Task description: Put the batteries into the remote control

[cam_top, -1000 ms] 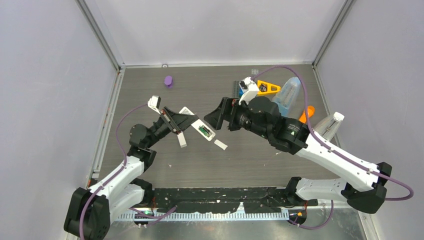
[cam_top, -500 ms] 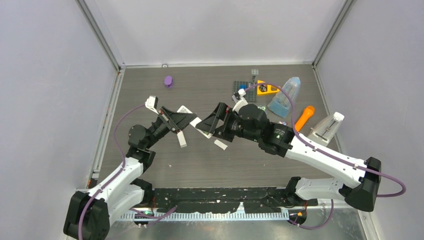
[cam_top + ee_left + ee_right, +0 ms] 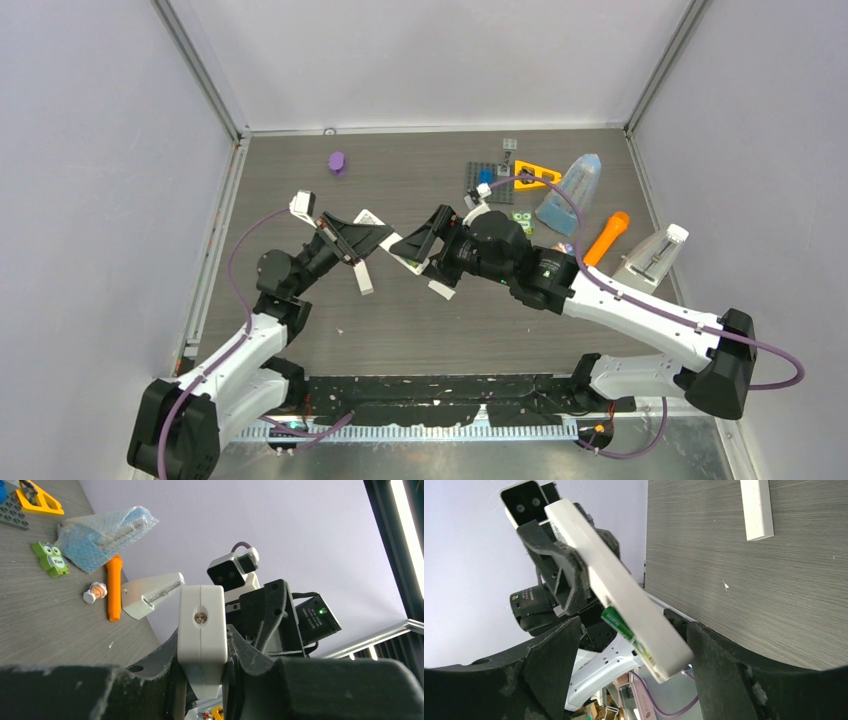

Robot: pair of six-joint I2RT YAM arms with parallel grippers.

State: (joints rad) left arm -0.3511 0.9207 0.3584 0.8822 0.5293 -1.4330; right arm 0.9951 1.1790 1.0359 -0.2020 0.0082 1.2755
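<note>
Grey table [image 3: 300, 190] | left gripper [image 3: 372, 240] clamps remote [image 3: 619, 595] | green battery [image 3: 620, 624] half-hidden

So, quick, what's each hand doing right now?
Left gripper: shut on the white remote.
Right gripper: open, fingers either side of the remote's end.

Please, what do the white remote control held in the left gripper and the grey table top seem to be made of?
White rectangular remote control: probably hard moulded plastic, matte to slightly satin. It has smooth flat faces, rounded edges and a seam line on its end. Grey table top: looks like matte wood-grain laminate or vinyl, with fine parallel streaks and no glare. Real wood cannot be excluded.
</note>
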